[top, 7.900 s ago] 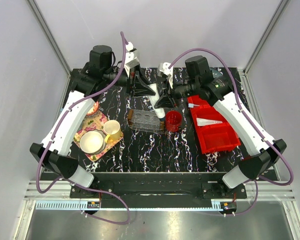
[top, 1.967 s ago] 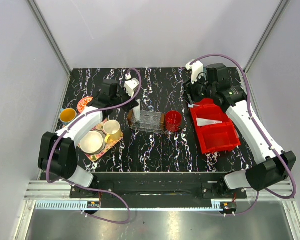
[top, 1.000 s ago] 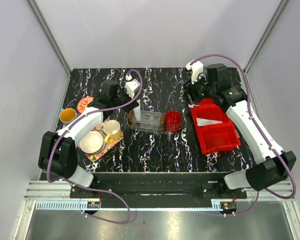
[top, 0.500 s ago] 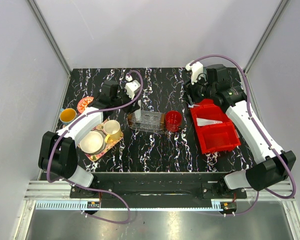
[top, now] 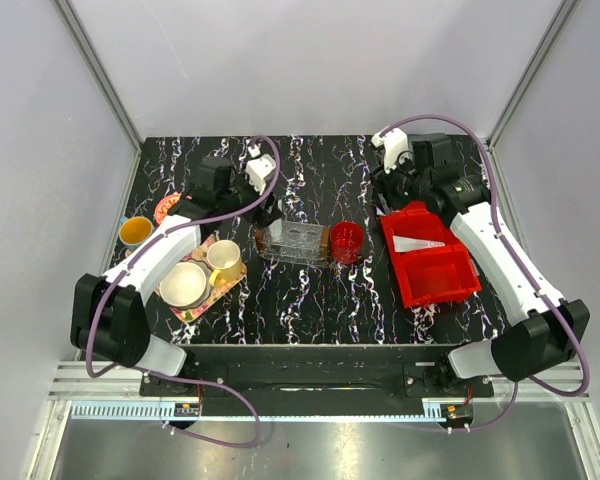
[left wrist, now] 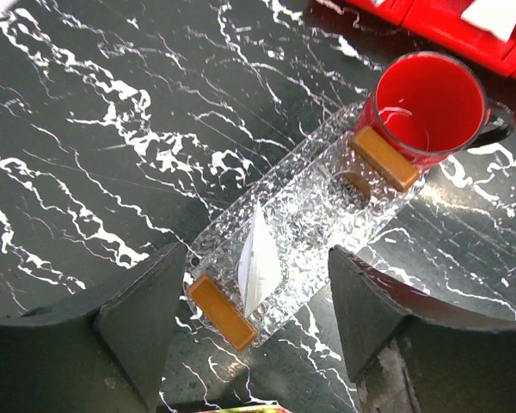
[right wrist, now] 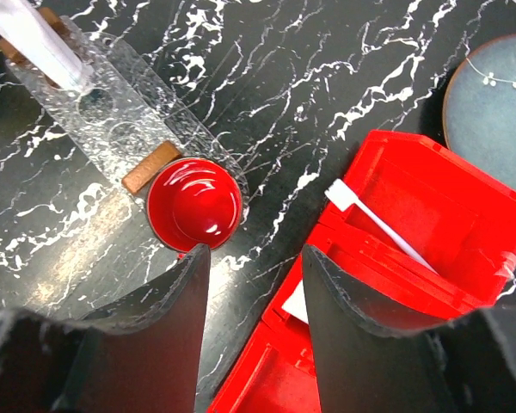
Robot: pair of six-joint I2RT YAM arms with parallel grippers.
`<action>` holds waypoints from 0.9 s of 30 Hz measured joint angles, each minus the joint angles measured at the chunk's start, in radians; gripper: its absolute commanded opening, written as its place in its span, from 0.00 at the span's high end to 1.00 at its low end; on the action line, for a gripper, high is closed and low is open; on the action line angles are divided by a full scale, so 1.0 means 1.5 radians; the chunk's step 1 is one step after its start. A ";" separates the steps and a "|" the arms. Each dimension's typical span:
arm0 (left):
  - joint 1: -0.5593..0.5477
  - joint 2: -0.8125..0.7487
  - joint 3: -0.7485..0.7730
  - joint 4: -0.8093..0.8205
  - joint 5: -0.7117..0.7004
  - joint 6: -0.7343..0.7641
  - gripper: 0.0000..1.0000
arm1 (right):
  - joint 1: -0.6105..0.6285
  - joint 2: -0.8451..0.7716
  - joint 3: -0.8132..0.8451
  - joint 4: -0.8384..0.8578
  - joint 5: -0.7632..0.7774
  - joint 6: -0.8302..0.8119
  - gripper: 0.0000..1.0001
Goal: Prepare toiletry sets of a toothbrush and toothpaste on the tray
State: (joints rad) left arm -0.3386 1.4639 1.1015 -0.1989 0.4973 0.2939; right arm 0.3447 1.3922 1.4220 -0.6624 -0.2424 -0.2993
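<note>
My left tool (left wrist: 256,280): just parted, released.
Toothpaste (left wrist: 260,258): now standing in the tray (left wrist: 314,219).
My right tool (right wrist: 254,262): released, empty.
Pending: toothbrush (right wrist: 376,226), in red bin (right wrist: 469,219).

Two toothpaste tubes (left wrist: 260,258) (one standing in the single tray (left wrist: 318,198)), one toothbrush (right wrist: 378,228), one red cup (left wrist: 430,103).

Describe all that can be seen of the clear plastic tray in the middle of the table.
The tray is a small rectangle of clear, pebbled plastic with low walls and a brown, wood-like handle at each short end. It lies flat on the black marbled table. One white toothpaste tube stands inside, near one handle; no toothbrush is in it. A red cup stands at the other handle, seemingly touching it.
</note>
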 measured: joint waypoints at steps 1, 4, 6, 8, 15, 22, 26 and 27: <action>0.000 -0.006 0.005 -0.002 0.000 -0.003 0.27 | -0.002 0.000 -0.002 0.000 0.005 -0.001 0.47; 0.000 -0.022 0.020 -0.006 0.000 -0.008 0.25 | -0.008 0.000 -0.007 -0.001 0.017 -0.006 0.46; 0.000 -0.033 0.032 -0.008 0.000 -0.012 0.24 | -0.012 0.000 -0.013 -0.001 0.029 -0.008 0.46; 0.000 -0.043 0.039 -0.012 0.000 -0.016 0.23 | -0.016 0.000 -0.020 -0.003 0.041 -0.011 0.45; 0.000 -0.076 0.050 -0.037 -0.004 -0.024 0.20 | -0.020 0.000 -0.055 -0.019 0.104 -0.023 0.44; 0.000 -0.104 0.055 -0.072 -0.017 -0.024 0.20 | -0.022 0.000 -0.118 -0.028 0.156 -0.028 0.45; 0.000 -0.121 0.055 -0.087 -0.019 -0.018 0.20 | -0.035 0.006 -0.141 -0.030 0.170 -0.042 0.45; 0.000 -0.125 0.055 -0.091 -0.019 -0.016 0.20 | -0.041 0.010 -0.144 -0.030 0.172 -0.050 0.45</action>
State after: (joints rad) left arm -0.3386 1.2758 1.1847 -0.3359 0.4690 0.2707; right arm 0.2832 1.4075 1.2064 -0.7078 0.0151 -0.3744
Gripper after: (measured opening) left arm 0.799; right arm 0.553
